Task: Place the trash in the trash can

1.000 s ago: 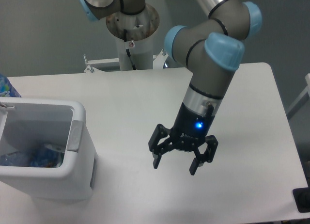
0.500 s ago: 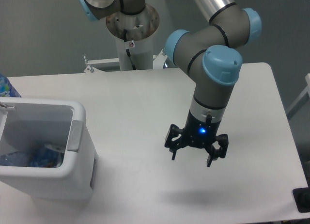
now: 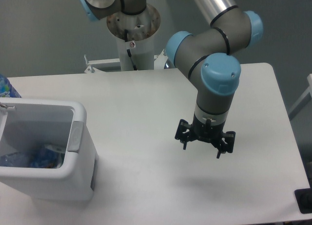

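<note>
The white trash can [image 3: 80, 152] stands at the table's left front, with a grey tab [image 3: 74, 136] on its right rim. The crushed clear bottle with bluish label [image 3: 34, 158] lies inside it at the bottom. The small white packet is not visible. My gripper [image 3: 202, 149] hangs open and empty above the table's right middle, far to the right of the can, fingers pointing down.
The robot's base column [image 3: 132, 37] stands at the table's back edge. A blue-labelled object [image 3: 7, 87] peeks in at the far left edge. A dark object [image 3: 303, 200] sits off the table's front right corner.
My gripper has moved to the right and slightly away from the trash can, and has turned more straight down. It stays open and empty.
</note>
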